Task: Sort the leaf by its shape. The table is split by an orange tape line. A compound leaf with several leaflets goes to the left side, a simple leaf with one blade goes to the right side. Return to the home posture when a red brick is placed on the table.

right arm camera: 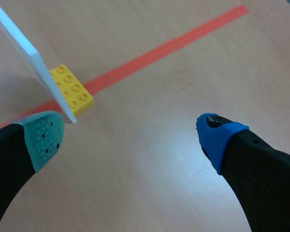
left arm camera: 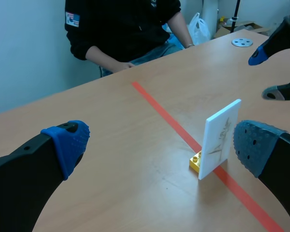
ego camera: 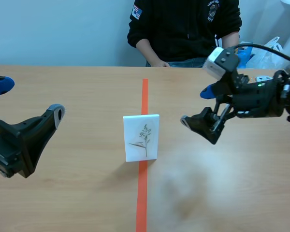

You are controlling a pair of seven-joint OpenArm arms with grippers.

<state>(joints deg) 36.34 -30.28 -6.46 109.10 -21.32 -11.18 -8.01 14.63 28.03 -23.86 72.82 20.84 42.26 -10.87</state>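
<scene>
The leaf card (ego camera: pixel 141 137) was stood upright on the orange tape line (ego camera: pixel 142 203), near the middle of the worktop (ego camera: pixel 67 203), with its printed face turned toward the robot. A thin stem with several small leaflets branching from it was printed on the card. The card was propped from behind by a yellow toy brick (right arm camera: pixel 71 87), set against its back at the card's 12 o'clock and likewise resting on the tape line.

The right end effector (ego camera: pixel 197 106) was held above the worktop near the card, at about the card's 2 o'clock. Its fingers were spread wide apart and nothing was gripped between them. In the right wrist view, the card's lower corner and the brick were seen just ahead of the grey-green padded finger.

The left end effector (ego camera: pixel 29 99) was placed at the card's 9 o'clock, well apart from it. Its fingers were also spread wide, with nothing held.

A person (ego camera: pixel 183 29) in a dark top was seated across the worktop at the card's 12 o'clock, with one hand rested at the far edge. A small round metal disc (left arm camera: pixel 242 42) was seen on the worktop far off, at about 2 o'clock. White plastic bags (ego camera: pixel 267 55) were seen beyond the far edge at about 1 o'clock.
</scene>
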